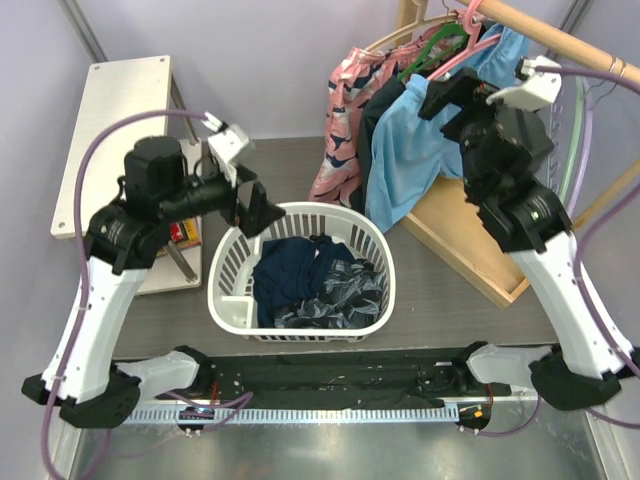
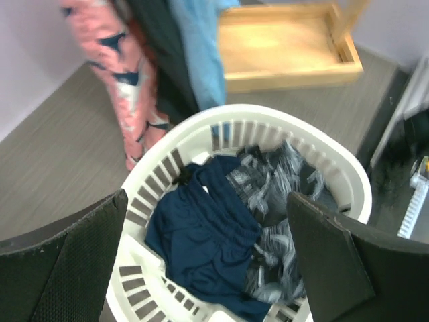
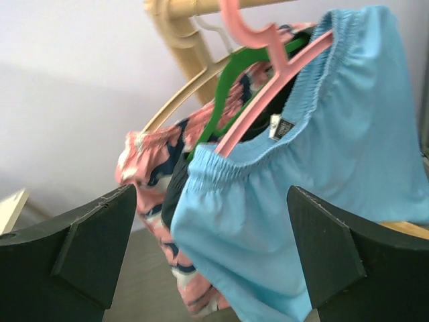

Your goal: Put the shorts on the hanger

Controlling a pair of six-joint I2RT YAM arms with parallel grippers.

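Shorts on hanger, both pincers empty.
Left gripper (image 1: 255, 212) hovers over the back-left rim of the white basket (image 1: 226, 286), jaws wide, holding nothing. Navy garments (image 1: 300, 270) lie inside the basket. Behind and right of the basket, the shorts (image 3: 322, 168) hang by the waistband on the pink hanger (image 3: 265, 94), which is hooked on the wooden rail (image 1: 560, 35). Further right, the right gripper (image 1: 450, 100) faces the shorts, jaws wide, empty.
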